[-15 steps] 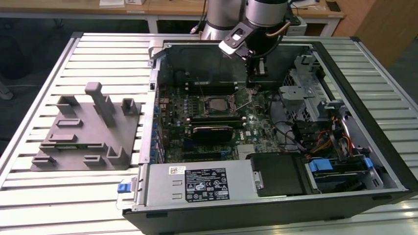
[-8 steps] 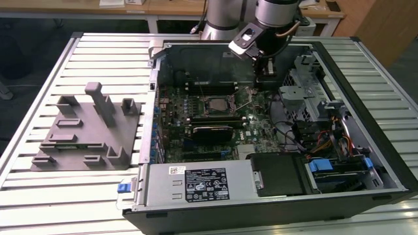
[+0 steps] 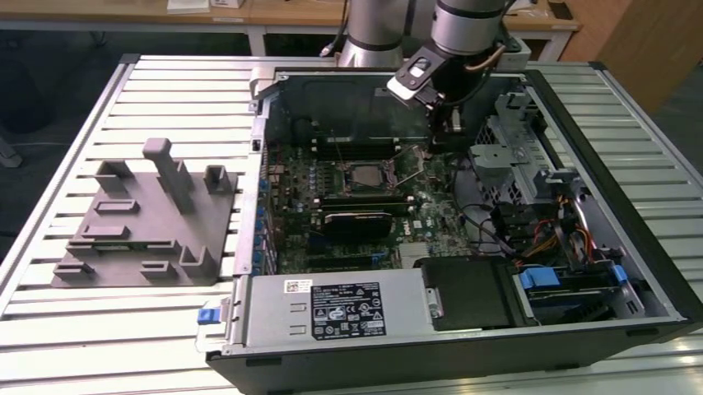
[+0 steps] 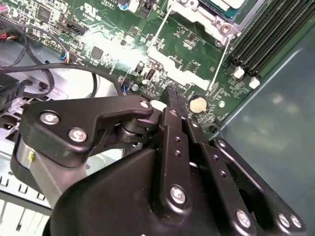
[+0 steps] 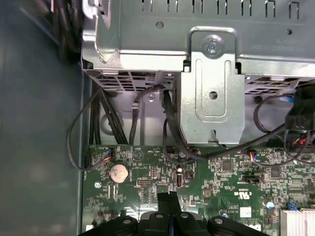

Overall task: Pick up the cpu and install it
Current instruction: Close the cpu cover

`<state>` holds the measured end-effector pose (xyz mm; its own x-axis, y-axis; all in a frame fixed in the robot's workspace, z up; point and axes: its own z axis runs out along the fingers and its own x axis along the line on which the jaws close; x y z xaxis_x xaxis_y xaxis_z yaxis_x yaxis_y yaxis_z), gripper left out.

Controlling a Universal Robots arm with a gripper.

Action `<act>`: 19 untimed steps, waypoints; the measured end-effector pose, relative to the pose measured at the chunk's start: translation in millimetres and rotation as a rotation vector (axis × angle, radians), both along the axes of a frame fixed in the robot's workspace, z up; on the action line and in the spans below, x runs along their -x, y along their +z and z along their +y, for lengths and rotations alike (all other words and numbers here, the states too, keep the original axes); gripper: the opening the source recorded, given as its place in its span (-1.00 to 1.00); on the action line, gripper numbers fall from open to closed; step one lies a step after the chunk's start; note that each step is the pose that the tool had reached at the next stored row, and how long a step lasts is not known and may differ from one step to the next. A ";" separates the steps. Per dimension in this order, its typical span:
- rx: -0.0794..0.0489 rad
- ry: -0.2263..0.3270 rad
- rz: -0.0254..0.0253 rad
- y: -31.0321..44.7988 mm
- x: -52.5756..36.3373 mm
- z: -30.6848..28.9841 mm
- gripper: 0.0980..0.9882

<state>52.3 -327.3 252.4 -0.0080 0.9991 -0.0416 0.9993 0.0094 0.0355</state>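
Clenched black jaws, gripping nothing, hang close over the green motherboard near its coin battery. At eight o'clock from them in the exterior view, the cpu lies in its socket, inside the open computer case on the bench.

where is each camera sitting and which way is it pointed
Exterior view: off the arm, high up, looking down into the open black computer case on the slatted metal table; the grey robot arm reaches in.
Second wrist view: on the arm, looking along the black end effector at the green motherboard.
First wrist view: on the arm, facing the motherboard and grey metal drive cage; shut end effector tips show.
Both wrist views share the round silver coin battery.
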 end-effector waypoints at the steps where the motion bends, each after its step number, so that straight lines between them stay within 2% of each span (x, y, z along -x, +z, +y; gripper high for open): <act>1: 0.000 0.000 0.0001 -1.9 -0.2 0.0 -0.98; 10: 0.000 -0.004 0.0004 -17.3 -0.5 0.0 -0.98; 19: 0.000 -0.004 0.0004 -17.9 0.7 0.0 -0.98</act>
